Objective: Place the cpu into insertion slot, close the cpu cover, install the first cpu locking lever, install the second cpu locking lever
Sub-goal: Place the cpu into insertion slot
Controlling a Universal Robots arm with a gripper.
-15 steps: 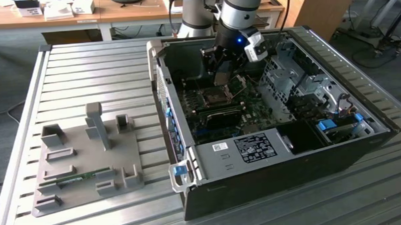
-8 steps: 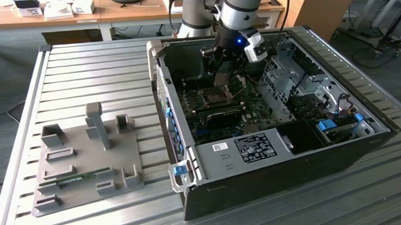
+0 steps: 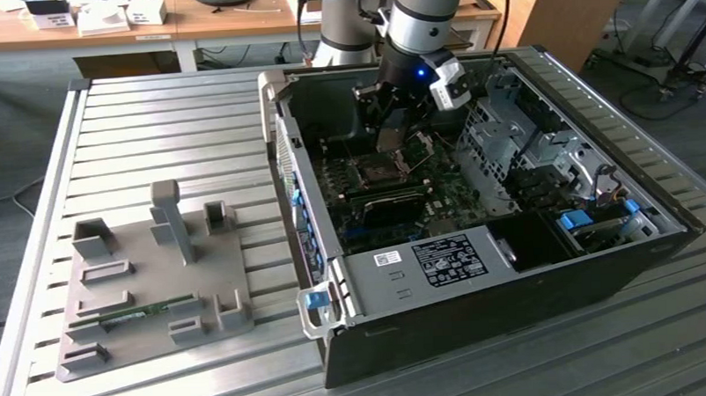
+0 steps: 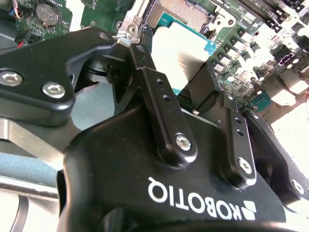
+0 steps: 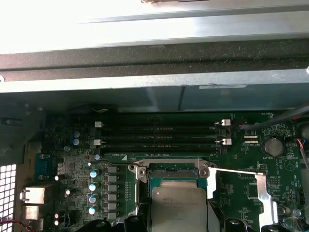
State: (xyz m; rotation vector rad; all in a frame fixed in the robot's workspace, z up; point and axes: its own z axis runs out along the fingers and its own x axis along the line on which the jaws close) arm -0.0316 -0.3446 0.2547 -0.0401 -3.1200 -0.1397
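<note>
You have one arm (image 3: 423, 15) reaching down into one open computer case (image 3: 510, 320), which lies on the slatted tabletop (image 3: 150, 126). The gripper (image 3: 392, 117) hangs low over the green board (image 5: 236, 188) inside the case.

In the second wrist view the gripper (image 4: 174, 60) shows its two black fingers (image 4: 159, 96) pressed against opposite edges of the single cpu (image 4: 181, 48). They are clamped on it, and its pale metal face sits between them. In the first wrist view the cpu (image 5: 178, 208) shows the same grey face between the two fingertips.

The insertion slot (image 4: 178, 12) lies just past the fingertips with its field of contacts uncovered. In the first wrist view the insertion slot (image 5: 174, 170) shows just beyond the cpu's far edge, so the chip hangs close over it and partly covers it. You cannot tell from these views whether the two touch.

Farther out from the fingers run four long dark memory slots (image 5: 159, 129) with four white latches (image 5: 224, 141), two at each end. One coin cell (image 5: 275, 145) sits off to one side of them.

Well apart from the fingers, outside the case toward the exterior view's left, one grey tray (image 3: 137, 258) rests on the tabletop with one memory stick (image 3: 134, 313) lying in it.
</note>
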